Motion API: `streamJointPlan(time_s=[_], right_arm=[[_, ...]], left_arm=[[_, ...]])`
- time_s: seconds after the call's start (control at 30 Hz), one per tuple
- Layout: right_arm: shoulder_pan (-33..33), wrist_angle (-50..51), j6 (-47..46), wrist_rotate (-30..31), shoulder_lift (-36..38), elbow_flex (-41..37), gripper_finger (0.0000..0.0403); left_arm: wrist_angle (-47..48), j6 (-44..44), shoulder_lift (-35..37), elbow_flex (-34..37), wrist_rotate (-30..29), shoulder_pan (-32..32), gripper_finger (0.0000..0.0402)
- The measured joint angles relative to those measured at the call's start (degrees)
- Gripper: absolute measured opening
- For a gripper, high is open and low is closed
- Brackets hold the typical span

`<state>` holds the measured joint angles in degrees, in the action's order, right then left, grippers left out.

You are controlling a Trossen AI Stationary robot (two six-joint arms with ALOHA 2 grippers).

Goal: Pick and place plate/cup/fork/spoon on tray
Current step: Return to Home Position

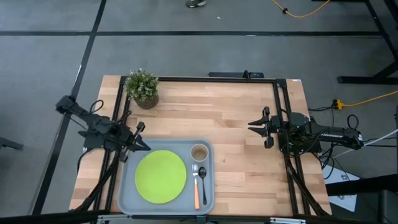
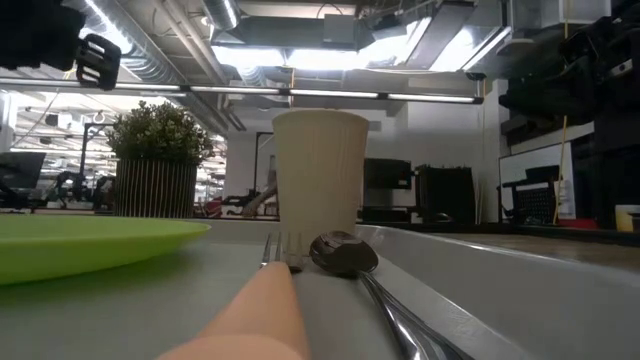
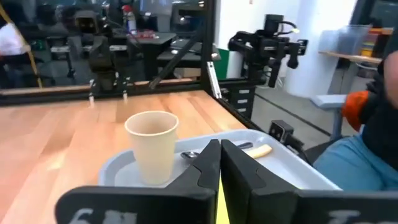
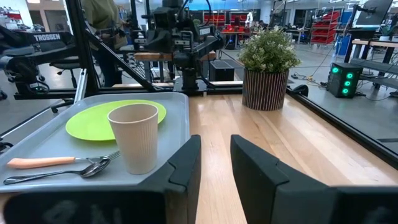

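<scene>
The grey-blue tray (image 1: 128,194) lies at the table's near edge. On it rest the lime-green plate (image 1: 160,176), the tan cup (image 1: 199,152) standing upright at its far right corner, and the orange-handled fork (image 1: 196,188) beside the dark spoon (image 1: 203,179) along its right side. My left gripper (image 1: 147,147) is shut and empty, hovering at the tray's far left corner. My right gripper (image 1: 252,126) is open and empty over bare table, right of the tray. The cup (image 4: 134,137), plate (image 4: 93,121), fork (image 4: 43,162) and spoon (image 4: 74,172) also show in the right wrist view.
A potted green plant (image 1: 143,87) stands at the table's far left. Bare wood lies between the tray and the right gripper and across the far half of the table. A black frame (image 1: 280,112) runs along the table's edges.
</scene>
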<state>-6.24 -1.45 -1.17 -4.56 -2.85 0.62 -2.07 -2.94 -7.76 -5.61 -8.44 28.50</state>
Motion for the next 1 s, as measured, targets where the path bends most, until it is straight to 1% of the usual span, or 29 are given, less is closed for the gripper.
streamJointPlan(time_s=[0.07, 0.17, 0.23, 0.37, 0.5, 0.57, 0.63, 0.73, 0.8, 0.87, 0.93, 1.0], right_arm=[[-0.01, 0.0, 0.02, 0.0, -0.02, 0.0, 0.0092], [-0.02, 0.0, 0.0, 0.0, -0.02, 0.0, 0.0092], [-0.01, 0.0, 0.02, 0.0, -0.01, 0.0, 0.0092], [-0.01, 0.0, 0.01, 0.0, -0.01, 0.0, 0.0092], [-0.02, 0.0, 0.11, 0.0, 0.0, 0.0, 0.0092], [-0.01, 0.0, 0.0, 0.0, -0.02, 0.0, 0.0092], [-0.01, 0.0, 0.1, 0.0, -0.02, 0.0, 0.0092], [0.0, -0.02, -0.02, 0.0, -0.02, 0.0, 0.0092], [0.0, -0.04, 0.05, 0.0, -0.02, 0.0, 0.0092], [0.0, -0.02, 0.11, 0.0, -0.02, 0.0, 0.0092], [0.0, -0.02, 0.14, 0.0, -0.02, 0.0, 0.0092], [0.0, -0.01, 0.13, 0.0, -0.02, 0.0, 0.0092]], left_arm=[[-0.07, 1.28, 1.13, 0.56, 0.86, -1.13, 0.001], [0.24, 1.48, 1.97, 0.84, -1.99, -2.93, 0.0015], [0.8, 1.41, 1.93, 0.88, -2.6, -4.23, 0.0017], [0.77, 4.03, 2.16, 0.88, -1.07, -6.8, 0.0019], [0.29, 7.67, 3.9, 1.28, -1.32, -9.27, 0.0014], [0.38, 7.85, 5.12, 2.84, -1.45, -10.6, 0.0011], [-1.72, 7.8, 7.14, 5.15, -1.17, -11.75, 0.0009], [-1.66, 8.11, 7.6, 5.19, -1.2, -13.27, 0.0005], [-1.86, 11.2, 7.62, 5.19, -1.08, -14.0, 0.0003], [-1.48, 16.97, 7.62, 5.19, -0.37, -14.24, 0.0001], [0.28, 21.72, 7.56, 5.19, 1.64, -14.26, 0.0001], [0.73, 22.99, 7.28, 5.19, 4.5, -14.64, 0.0001]])
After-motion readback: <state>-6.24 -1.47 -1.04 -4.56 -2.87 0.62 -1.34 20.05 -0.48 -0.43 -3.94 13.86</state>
